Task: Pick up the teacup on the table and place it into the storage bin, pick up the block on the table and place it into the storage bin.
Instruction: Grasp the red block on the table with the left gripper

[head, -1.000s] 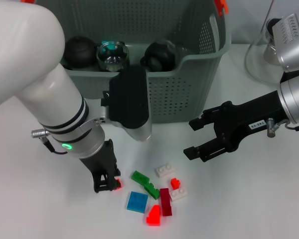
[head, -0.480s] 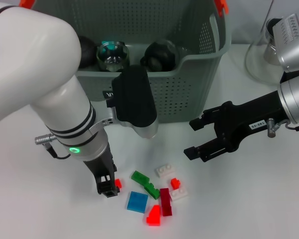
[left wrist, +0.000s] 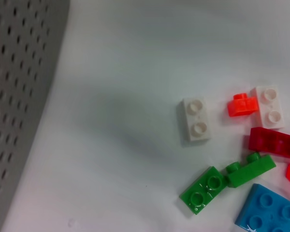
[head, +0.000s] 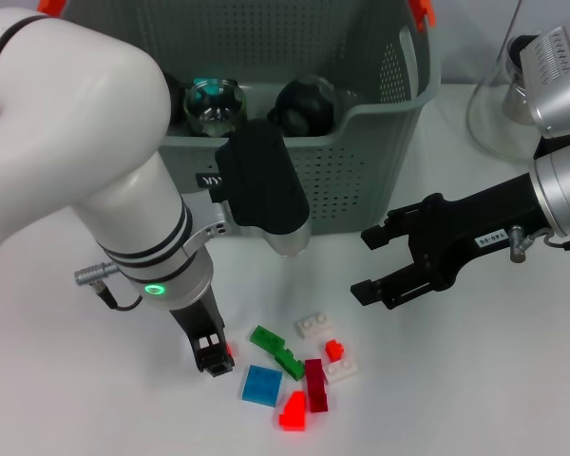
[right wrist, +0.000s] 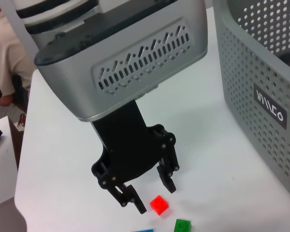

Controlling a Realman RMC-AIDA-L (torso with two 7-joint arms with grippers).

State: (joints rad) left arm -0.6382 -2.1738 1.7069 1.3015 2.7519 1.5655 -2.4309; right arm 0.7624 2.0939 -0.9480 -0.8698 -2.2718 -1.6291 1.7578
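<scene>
Grey-green and full of holes, the storage bin [head: 361, 142] stands at the back of the white table [head: 76, 380] in the head view, with two dark round things [head: 304, 106] and a glass teacup [head: 212, 103] inside it. The left gripper [head: 212, 356] points down at the table in front of the bin, its tips low beside a small red block [head: 230, 350]. Just to the right of that lies a loose cluster of blocks: blue [head: 261, 385], green [head: 276, 349], dark red [head: 315, 384], white [head: 313, 326] and bright red [head: 293, 413]. The right gripper [head: 372, 261] hangs off to the right, well apart from the blocks, fingers spread with nothing between them. A glass jug [head: 499, 104] stands at the far right.

The left wrist view shows the bin wall [left wrist: 19, 96] and the scattered blocks on the table, among them a white one [left wrist: 195, 119] and a green one [left wrist: 203, 190].

In the right wrist view the left gripper [right wrist: 153, 195] stands over the table, its fingers [right wrist: 166, 179] spread on either side of the small red block [right wrist: 159, 204], which lies on the table near the tips without being pinched.
</scene>
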